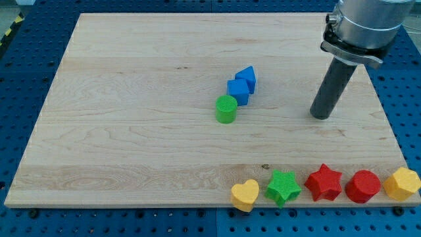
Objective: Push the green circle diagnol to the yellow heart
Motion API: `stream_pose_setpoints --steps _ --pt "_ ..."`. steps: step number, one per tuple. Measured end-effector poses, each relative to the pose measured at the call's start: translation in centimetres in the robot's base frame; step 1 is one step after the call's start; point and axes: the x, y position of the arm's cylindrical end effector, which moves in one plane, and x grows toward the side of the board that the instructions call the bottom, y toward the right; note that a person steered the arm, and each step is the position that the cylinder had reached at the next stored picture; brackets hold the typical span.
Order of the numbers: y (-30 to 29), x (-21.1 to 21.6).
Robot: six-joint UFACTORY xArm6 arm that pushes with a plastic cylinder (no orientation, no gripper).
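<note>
one ribbed green circle [225, 108] touches blue cube [239, 91].

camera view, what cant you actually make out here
- Arm: the view's top edge cuts it off, so only its lowest part and the rod show.
- Rear blue block: the blue cube in front hides part of it, so its shape is unclear.
- Yellow block at the view's far right: partly off the board edge and close to the frame's edge; its exact shape is hard to tell.
- My tip: whether it touches the board cannot be judged.
</note>
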Motion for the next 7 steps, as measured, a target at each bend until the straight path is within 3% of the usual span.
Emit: stream_pose_setpoints --steps 5,7 --pt "-11.6 -1.3" --pt "-13.1 -2.5"
